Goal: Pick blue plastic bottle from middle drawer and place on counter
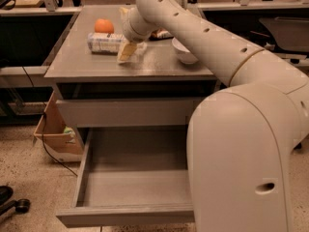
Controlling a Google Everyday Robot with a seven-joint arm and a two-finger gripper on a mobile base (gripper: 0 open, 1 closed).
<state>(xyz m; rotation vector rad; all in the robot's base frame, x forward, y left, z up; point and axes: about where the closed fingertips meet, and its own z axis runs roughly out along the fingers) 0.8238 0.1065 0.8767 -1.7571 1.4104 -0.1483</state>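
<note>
The blue plastic bottle [103, 42] lies on its side on the counter [159, 65], just in front of an orange. My gripper [127, 50] is over the counter at the bottle's right end, touching or nearly touching it; my arm hides the contact. The middle drawer [135, 178] is pulled wide open below, and its grey floor is bare. My arm reaches from the lower right, across the drawer's right side, up to the counter.
An orange [104, 25] sits behind the bottle. A white bowl [184, 52] stands on the counter's right part, with a small packet [162, 33] behind my arm. The upper drawer front [130, 112] is shut. A cardboard box [54, 135] stands on the floor at left.
</note>
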